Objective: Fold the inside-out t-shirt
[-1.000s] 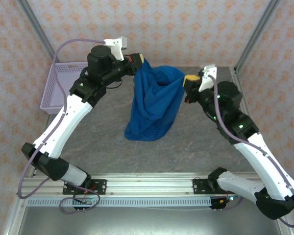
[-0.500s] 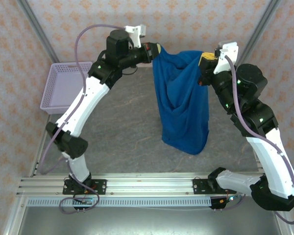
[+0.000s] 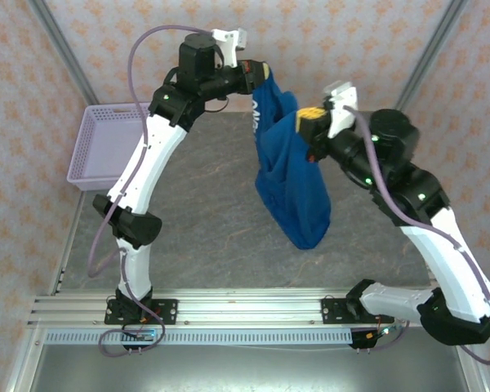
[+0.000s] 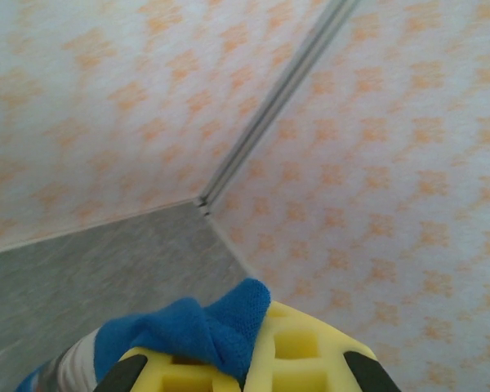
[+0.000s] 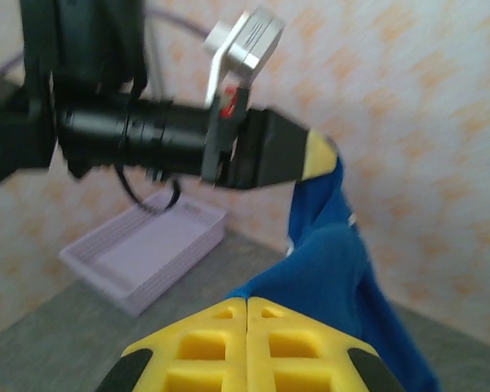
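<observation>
The inside-out t-shirt is royal blue and hangs in the air above the grey table, bunched into a narrow drape. My left gripper is shut on its upper edge, high at the back. In the left wrist view a fold of blue cloth is pinched between the yellow fingers of the left gripper. My right gripper is shut on another part of the upper edge, to the right. In the right wrist view the right gripper has its jaws together and the t-shirt runs from their tips up to the left gripper.
A lavender mesh basket stands at the table's left edge, also seen as the basket in the right wrist view. Patterned walls and metal corner posts close the back and sides. The arms' mounting rail runs along the near edge.
Both arms carried the hanging t-shirt right. The right gripper has since come back left, nearer the left gripper, so the cloth hangs narrower.
</observation>
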### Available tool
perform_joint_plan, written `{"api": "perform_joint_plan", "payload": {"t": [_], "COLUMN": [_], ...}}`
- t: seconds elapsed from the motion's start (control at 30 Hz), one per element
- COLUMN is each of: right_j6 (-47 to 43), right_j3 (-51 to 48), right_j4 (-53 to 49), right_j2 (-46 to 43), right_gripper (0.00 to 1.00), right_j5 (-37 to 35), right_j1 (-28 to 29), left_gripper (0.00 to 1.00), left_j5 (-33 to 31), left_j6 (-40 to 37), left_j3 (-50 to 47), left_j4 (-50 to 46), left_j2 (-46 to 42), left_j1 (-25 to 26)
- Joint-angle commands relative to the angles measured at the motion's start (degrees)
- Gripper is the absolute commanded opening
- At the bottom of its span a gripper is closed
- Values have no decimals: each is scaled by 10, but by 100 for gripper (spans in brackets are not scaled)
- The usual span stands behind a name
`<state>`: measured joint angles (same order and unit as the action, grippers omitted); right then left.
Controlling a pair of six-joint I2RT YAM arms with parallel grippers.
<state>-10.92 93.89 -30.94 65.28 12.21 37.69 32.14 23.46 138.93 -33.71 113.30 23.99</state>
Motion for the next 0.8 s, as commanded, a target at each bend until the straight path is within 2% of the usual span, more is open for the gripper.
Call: {"api": "perform_joint_plan", "payload": {"t": [0.0, 0.2, 0.33, 0.43, 0.53, 0.63, 0.77], "right_j6": [16, -26, -55, -83, -99, -94, -66], "right_j3": [-26, -13, 10, 53, 107, 152, 172], "right_j4": [-10, -8, 13, 14, 4, -21, -48], "right_j2": [1, -48, -68, -56, -32, 1, 59], "right_gripper": [0, 0, 0, 0, 0, 0, 0], "right_j5": [7, -198, -294, -338, -329, -288, -185], "right_j1": [4, -17, -56, -78, -86, -86, -86], "left_gripper": [0, 0, 0, 0, 0, 0, 0], "left_j5": [-31, -19, -37, -18, 4, 1, -82], "left_j6": [-50, -32, -55, -56, -53, -34, -28], "left_j3": [-72, -273, -298, -292, -287, -319, -400], "left_j4": [-35, 74, 76, 83, 90, 112, 116], "left_j2": [-77, -232, -281, -287, -290, -302, -328], "left_j1": [-25, -10, 54, 115, 160, 172, 172]}}
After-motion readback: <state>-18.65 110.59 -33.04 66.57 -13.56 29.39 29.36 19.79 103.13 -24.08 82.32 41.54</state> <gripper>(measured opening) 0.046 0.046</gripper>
